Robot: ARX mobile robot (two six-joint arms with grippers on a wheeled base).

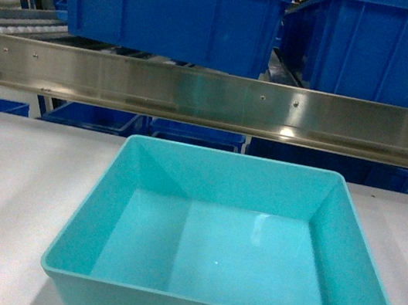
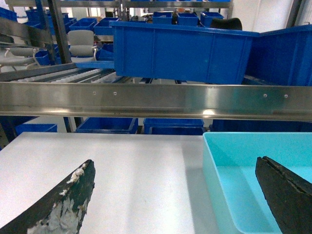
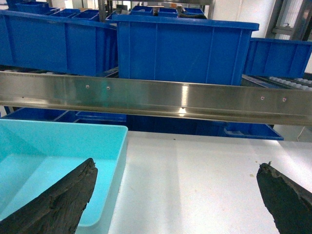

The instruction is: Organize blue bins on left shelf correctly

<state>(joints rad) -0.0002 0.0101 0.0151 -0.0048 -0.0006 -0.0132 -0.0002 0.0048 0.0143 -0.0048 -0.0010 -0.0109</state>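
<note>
The turquoise bin (image 1: 223, 281) sits on the white table (image 1: 1, 197) below the steel rail (image 1: 212, 101). The left gripper (image 2: 178, 197) and right gripper (image 3: 178, 197) gape wide, holding nothing.

The head view shows neither of my grippers. Its bottom edge cuts off the turquoise bin's (image 1: 231, 235) near wall. The steel rail (image 1: 212, 101) hides the upper parts of the dark-blue crates (image 1: 169, 10). In each wrist view, only my two finger (image 2: 58, 204) tips show, their bases cut off by the frame, and one bin (image 3: 58, 161) end only.
</note>
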